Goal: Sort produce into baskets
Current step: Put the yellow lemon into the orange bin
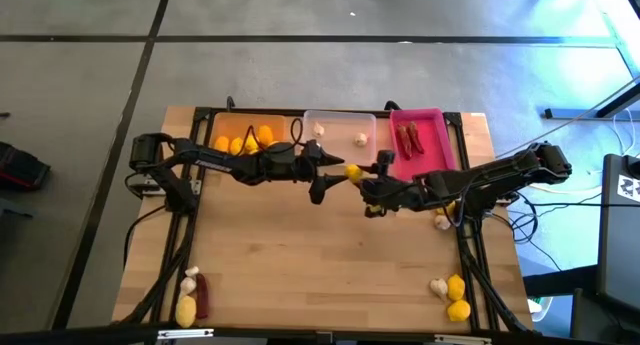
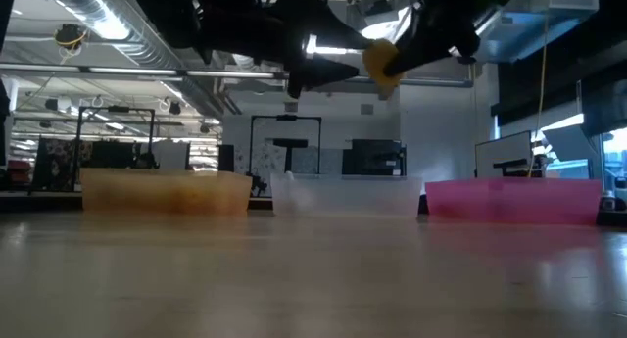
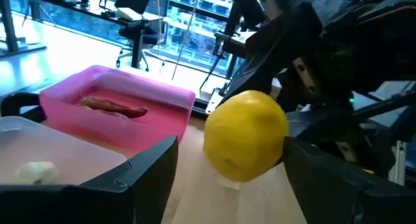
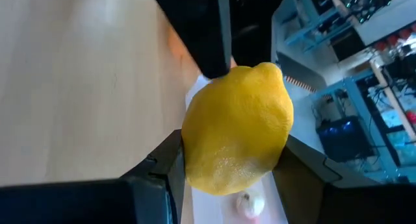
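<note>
A yellow lemon (image 1: pixel 353 171) hangs in mid-air over the table's middle, just in front of the clear basket (image 1: pixel 338 115). My right gripper (image 4: pixel 231 175) reaches in from the table's right and is shut on it. My left gripper (image 3: pixel 227 185) comes from the left and stands open, one finger on either side of the lemon (image 3: pixel 247 136). Whether it touches the lemon, I cannot tell. The orange basket (image 1: pixel 248 118) holds lemons, the clear one garlic bulbs, and the pink basket (image 1: pixel 418 115) chilies. My right gripper pinches the lemon's two opposite sides (image 4: pixel 195 152) between its two fingers (image 4: pixel 156 175). The fingers come from the table's right, slanting a little down. The lemon is lifted clear of the table, and its pointed end (image 4: pixel 270 69) sticks out beyond the fingertips.
Loose produce lies at the near left corner: two garlic bulbs (image 1: pixel 190 281), a lemon (image 1: pixel 186 310) and a chili (image 1: pixel 202 295). At the near right lie a garlic bulb (image 1: pixel 438 285) and two lemons (image 1: pixel 458 297). Another garlic bulb (image 1: pixel 442 222) lies under the right arm. Bare wood fills the table's middle.
</note>
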You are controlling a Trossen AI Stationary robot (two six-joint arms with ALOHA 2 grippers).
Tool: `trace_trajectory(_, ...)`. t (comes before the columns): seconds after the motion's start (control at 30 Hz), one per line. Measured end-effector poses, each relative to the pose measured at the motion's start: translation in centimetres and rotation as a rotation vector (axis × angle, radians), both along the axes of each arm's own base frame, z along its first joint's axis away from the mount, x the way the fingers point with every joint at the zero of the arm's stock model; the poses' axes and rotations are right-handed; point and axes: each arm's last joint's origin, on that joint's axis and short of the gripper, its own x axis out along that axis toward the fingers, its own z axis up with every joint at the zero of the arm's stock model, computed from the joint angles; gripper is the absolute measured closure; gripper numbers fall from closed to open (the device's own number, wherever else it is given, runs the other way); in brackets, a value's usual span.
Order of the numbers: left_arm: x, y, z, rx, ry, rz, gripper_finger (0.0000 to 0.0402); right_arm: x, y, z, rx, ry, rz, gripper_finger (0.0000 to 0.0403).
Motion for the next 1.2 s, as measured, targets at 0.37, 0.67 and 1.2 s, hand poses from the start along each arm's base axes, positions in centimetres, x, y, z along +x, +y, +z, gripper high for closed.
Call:
trace_trajectory(0.37,1.5,-0.7,1.2,0.039,-0.025,-0.023,0.013,0.5,0.1,0.7,-0.033,-0.051,0.037,0.0232)
trace_trajectory(0.67,1.7,-0.6,0.9,0.035,-0.019,-0.004,0.0171,0.5,0.1,0.7,-0.028,-0.062,0.042,0.0232)
trace_trajectory(1.2,1.7,-0.6,0.8,0.04,-0.014,-0.002,0.0205,0.4,0.2,0.8,0.004,-0.077,0.025,0.0155)
